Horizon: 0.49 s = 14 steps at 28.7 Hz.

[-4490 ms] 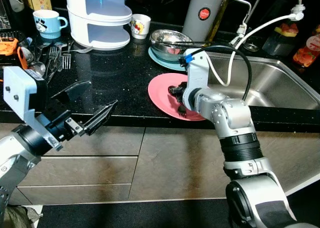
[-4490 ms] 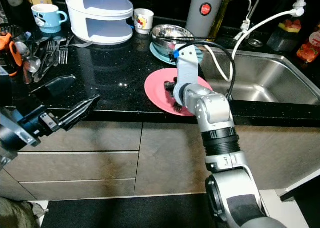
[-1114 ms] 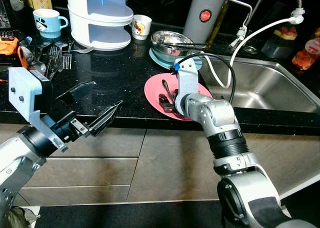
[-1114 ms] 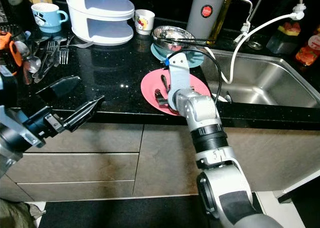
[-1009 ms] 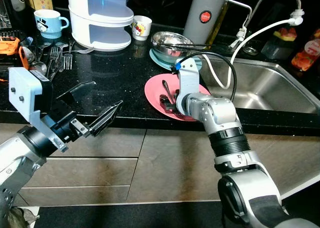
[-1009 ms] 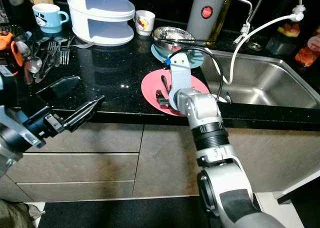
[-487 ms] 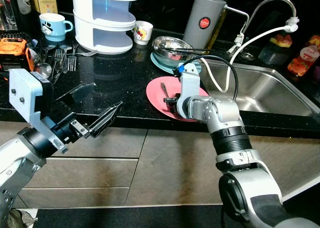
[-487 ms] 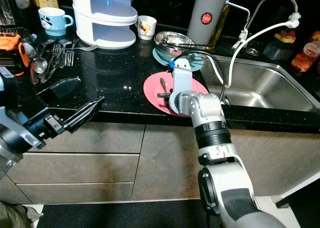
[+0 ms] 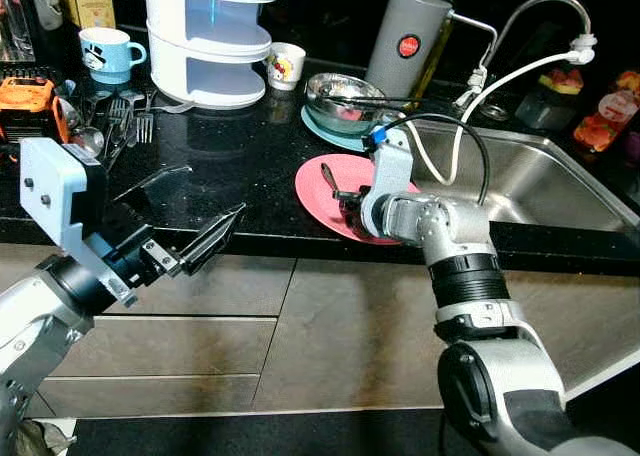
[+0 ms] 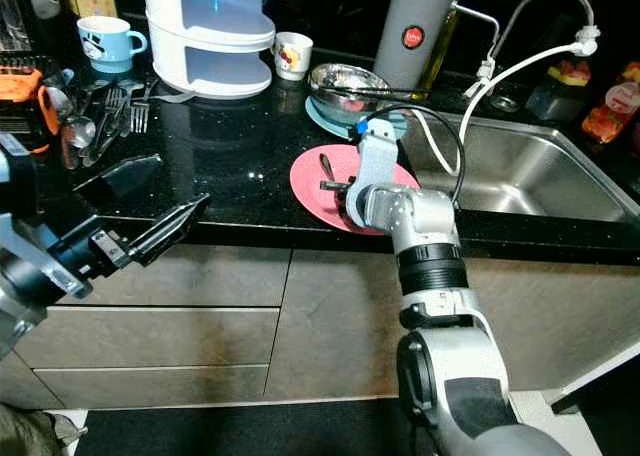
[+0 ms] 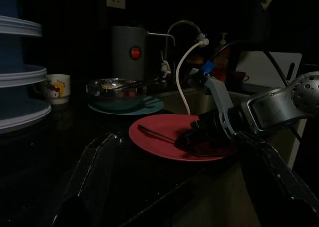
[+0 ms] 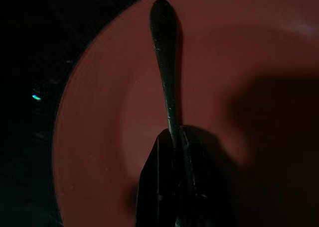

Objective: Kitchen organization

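Gripping a fork [image 12: 166, 62] on the pink plate [image 9: 320, 181], the right gripper [image 12: 174, 152] is pinching the handle between closed fingers [image 12: 149, 187]. Risk: the thin handle is likely slipping or dragging the plate off the worktop [image 9: 230, 156] edge. Left gripper [image 9: 190, 226] is hovering before the worktop, fingers apart, holding nothing.
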Tool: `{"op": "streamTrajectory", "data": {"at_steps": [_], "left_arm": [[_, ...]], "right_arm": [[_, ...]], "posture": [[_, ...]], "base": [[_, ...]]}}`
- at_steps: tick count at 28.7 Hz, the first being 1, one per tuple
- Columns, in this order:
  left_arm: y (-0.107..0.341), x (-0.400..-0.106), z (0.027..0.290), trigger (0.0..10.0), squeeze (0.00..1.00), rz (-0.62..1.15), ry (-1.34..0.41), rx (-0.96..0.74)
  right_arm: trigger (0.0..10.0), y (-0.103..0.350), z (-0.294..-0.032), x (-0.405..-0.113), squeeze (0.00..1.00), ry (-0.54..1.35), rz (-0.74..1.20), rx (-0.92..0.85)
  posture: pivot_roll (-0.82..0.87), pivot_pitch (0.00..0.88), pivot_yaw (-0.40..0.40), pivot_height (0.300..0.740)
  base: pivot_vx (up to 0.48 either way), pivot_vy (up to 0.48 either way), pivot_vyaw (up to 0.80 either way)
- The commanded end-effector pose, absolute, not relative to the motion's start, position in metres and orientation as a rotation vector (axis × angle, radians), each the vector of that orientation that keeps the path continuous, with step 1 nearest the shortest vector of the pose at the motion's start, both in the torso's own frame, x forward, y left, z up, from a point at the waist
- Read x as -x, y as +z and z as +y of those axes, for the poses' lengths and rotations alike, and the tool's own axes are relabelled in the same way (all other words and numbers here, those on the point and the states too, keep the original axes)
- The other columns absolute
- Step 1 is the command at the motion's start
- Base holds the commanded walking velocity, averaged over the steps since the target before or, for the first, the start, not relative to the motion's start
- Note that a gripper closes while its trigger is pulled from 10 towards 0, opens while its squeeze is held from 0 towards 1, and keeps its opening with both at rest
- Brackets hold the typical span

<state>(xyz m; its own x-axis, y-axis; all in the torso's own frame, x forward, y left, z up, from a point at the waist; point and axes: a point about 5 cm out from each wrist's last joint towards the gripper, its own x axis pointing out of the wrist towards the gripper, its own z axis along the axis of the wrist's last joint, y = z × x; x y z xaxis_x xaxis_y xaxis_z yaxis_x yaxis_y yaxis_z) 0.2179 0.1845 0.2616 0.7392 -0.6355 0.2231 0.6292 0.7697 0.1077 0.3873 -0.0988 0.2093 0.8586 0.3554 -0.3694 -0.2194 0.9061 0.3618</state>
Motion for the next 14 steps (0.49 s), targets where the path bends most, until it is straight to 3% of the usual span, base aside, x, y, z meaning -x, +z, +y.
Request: {"op": "streamTrajectory", "data": {"at_steps": [1,5,14], "left_arm": [[0.263,-0.216,0.178,10.0,0.0,-0.268,-0.727,-0.012],[0.264,-0.216,0.177,10.0,0.0,-0.274,-0.734,-0.008],[0.268,-0.218,0.171,10.0,0.0,-0.307,-0.752,0.02]], "right_arm": [[0.0,0.212,-0.1,-0.389,0.0,0.317,0.412,-0.395],[0.0,0.238,-0.099,-0.39,0.0,0.394,0.264,-0.569],[0.0,0.26,-0.103,-0.387,0.0,0.458,0.09,-0.702]], "posture": [[0.13,0.0,-0.158,0.74],[0.13,0.0,-0.157,0.74],[0.14,0.0,-0.15,0.74]], "base": [[0.0,0.0,0.0],[0.0,0.0,0.0],[0.0,0.0,0.0]]}}
